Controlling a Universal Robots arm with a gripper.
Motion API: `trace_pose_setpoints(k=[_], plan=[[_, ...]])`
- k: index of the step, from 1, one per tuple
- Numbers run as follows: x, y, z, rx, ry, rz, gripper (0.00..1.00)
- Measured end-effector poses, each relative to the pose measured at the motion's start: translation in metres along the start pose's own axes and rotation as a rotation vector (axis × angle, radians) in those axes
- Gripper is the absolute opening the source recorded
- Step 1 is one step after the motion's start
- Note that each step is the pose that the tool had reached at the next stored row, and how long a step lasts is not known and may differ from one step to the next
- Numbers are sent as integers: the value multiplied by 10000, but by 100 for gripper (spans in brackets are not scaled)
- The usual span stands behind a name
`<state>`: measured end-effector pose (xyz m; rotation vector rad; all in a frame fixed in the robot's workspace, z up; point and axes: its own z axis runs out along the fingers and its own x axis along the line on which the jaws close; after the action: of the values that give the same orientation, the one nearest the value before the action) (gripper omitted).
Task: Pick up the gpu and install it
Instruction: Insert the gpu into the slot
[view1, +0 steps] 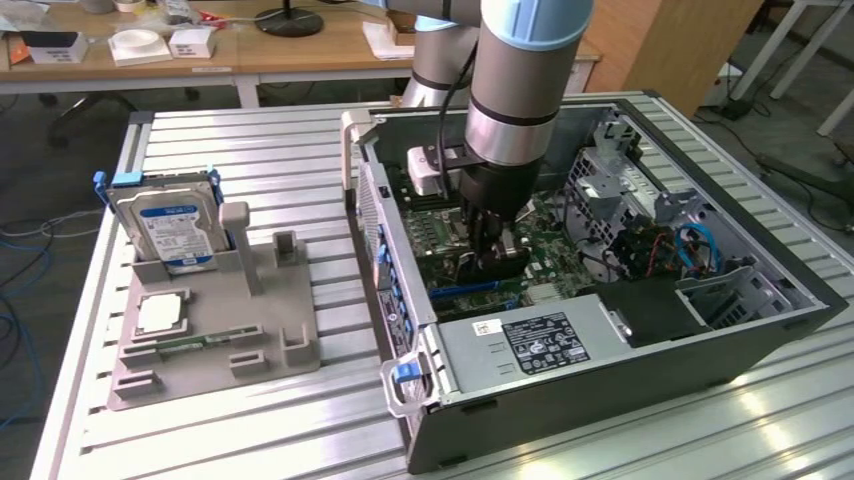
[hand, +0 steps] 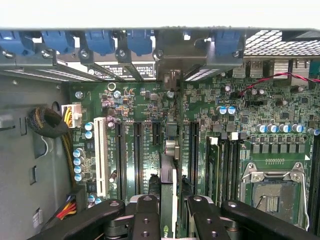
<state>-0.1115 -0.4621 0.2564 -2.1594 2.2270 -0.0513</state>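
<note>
One gripper (hand: 169, 212) clamped on gpu (hand: 168, 200), edge-on over motherboard (hand: 240, 140) slots; case (view1: 747, 340) walls, power supply (view1: 527, 345) close around.

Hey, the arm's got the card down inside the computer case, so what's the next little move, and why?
Probably a slow, straight press down toward the motherboard. The hand is clamped on the gpu, which stands edge-on and runs parallel to the long black slots. I cannot tell whether it is seated yet.
</note>
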Motion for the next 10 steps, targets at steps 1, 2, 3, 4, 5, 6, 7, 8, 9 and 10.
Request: trace_pose_setpoints(k=[1, 2, 3, 4, 5, 6, 7, 8, 9, 10], plan=[[0, 0, 0, 0, 0, 0, 26], [0, 0, 0, 0, 0, 0, 26], [0, 0, 0, 0, 0, 0, 26], [0, 0, 0, 0, 0, -1, 26], [-2, 0, 1, 1, -2, 0, 26], [-3, 0, 1, 1, -1, 0, 26], [-6, 0, 1, 1, 0, 0, 26], [-9, 1, 1, 1, 0, 1, 26], [-15, 1, 1, 1, 1, 2, 26], [-20, 1, 2, 1, 0, 1, 26]])
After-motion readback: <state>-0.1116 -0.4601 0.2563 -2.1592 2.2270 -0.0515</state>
